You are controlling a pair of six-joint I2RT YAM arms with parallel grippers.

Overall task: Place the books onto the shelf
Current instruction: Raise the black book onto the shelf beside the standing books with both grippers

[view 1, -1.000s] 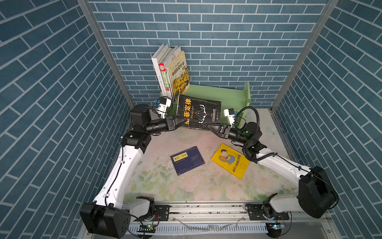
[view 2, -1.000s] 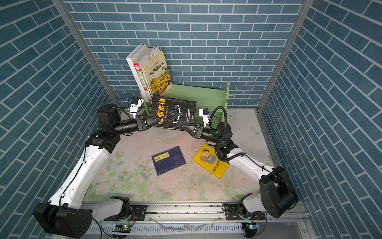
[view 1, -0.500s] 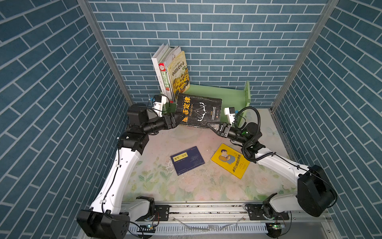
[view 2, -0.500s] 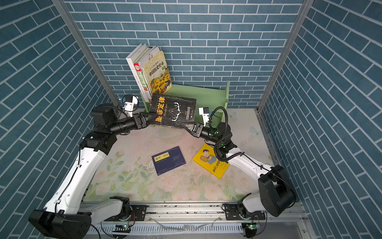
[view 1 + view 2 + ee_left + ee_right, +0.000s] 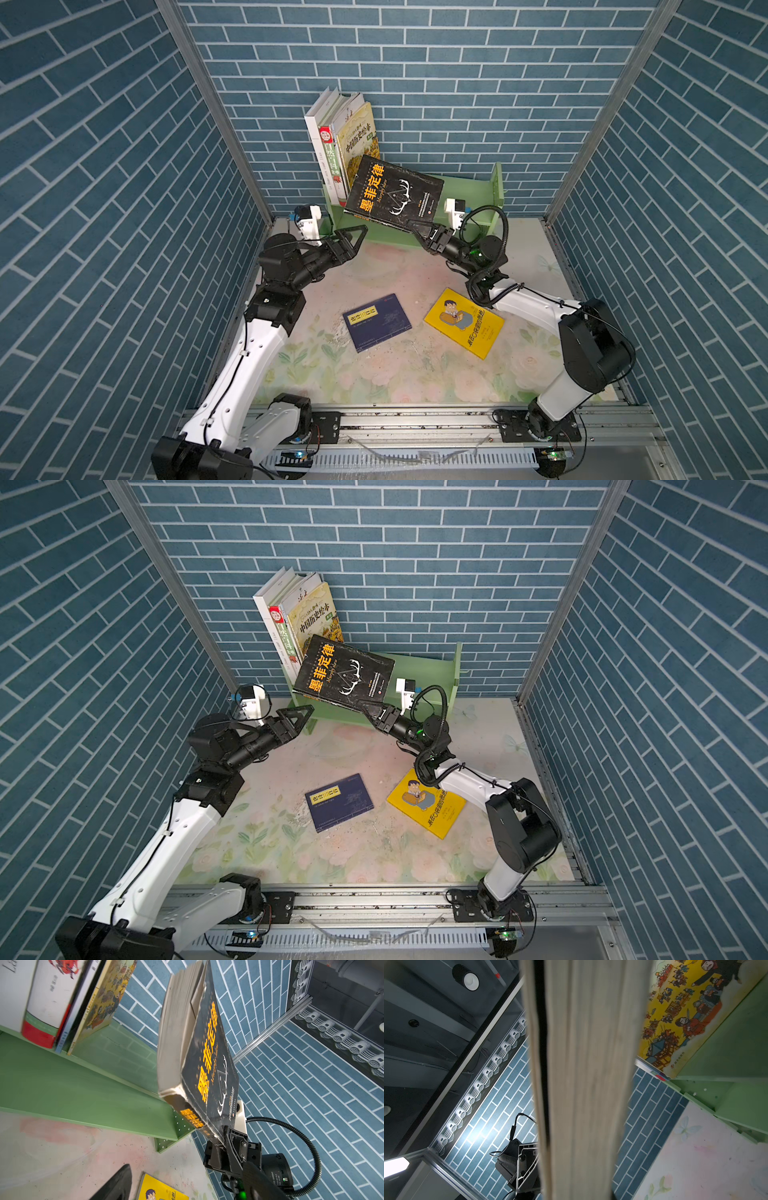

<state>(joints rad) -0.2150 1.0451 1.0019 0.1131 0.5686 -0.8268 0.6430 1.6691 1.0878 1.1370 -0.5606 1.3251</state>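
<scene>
Left wrist view: right hand (image 5: 223, 1138) grips black book (image 5: 207, 1059) titled 墨菲定律.

The black book (image 5: 392, 195) hides the far finger of my right gripper (image 5: 417, 227) and the shelf (image 5: 465, 191) middle; its page edge blurs at my right wrist.

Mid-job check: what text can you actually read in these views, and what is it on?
"墨菲定律": cover of the black book.
"中国历史绘本": cover of the pale yellow book.
"La": white book, rest cut off.
Titles on the navy book and bright yellow book: too blurred to read.
</scene>
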